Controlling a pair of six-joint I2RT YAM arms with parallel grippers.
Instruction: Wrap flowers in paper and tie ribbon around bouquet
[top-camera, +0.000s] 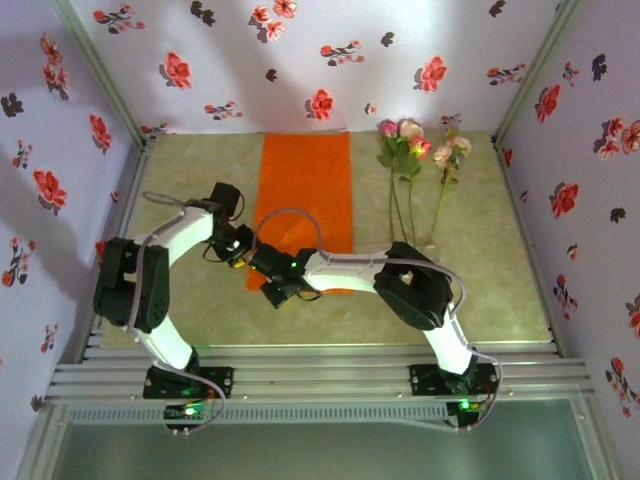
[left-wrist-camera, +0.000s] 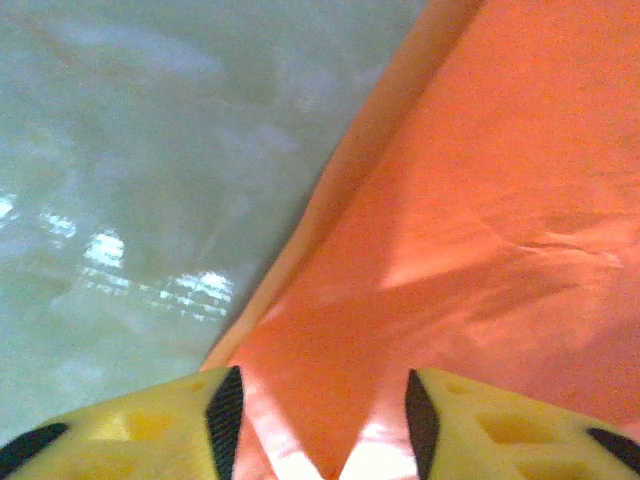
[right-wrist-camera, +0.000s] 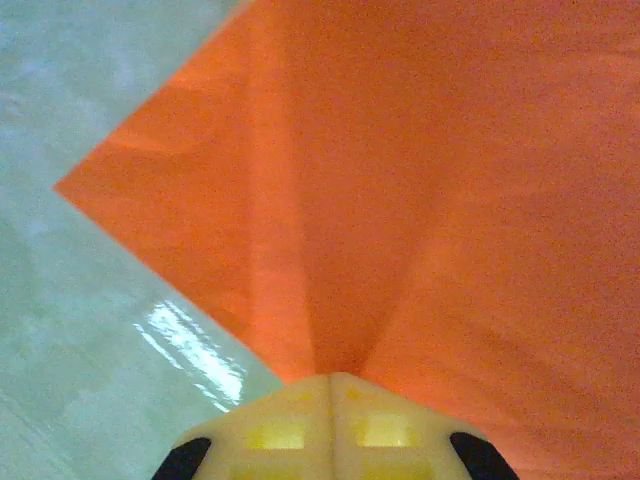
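Walls (top-camera: 330, 60): pale, printed with red and dark flowers; close in the table on the left, back and right.

Table (top-camera: 190, 175): pale beige and glossy; carries the paper and the flowers; shows blurred, with bright reflections, beside the sheet in both wrist views.

Paper (top-camera: 305, 180): bright orange sheet; lies lengthwise left of the table's middle, far end near the back wall, near end under both wrists. Smooth over most of its length, creased and lifted at the near end. In the left wrist view (left-wrist-camera: 480, 200) runs along one edge as a paler strip, raised or folded, cannot tell which. In the right wrist view (right-wrist-camera: 450, 150) draws into a fold that narrows toward the fingertips, one corner pointing left over the table.

Left arm (top-camera: 185, 235): white; reaches from its base up and right to the sheet's near left side.

Right arm (top-camera: 345, 268): white; stretches left across the table to the sheet's near edge.

Flowers (top-camera: 418, 148): pink, cream and white blooms near the back wall; thin green stems running toward the arms; lie right of the paper, apart from it.

Left tool (left-wrist-camera: 325, 400): jaws spread apart, yellow fingers (left-wrist-camera: 130, 425) on either side of a raised ridge of paper, not pinching it.

Right tool (right-wrist-camera: 330, 385): fingers (right-wrist-camera: 280, 430) pressed together, clamped on the paper's edge.
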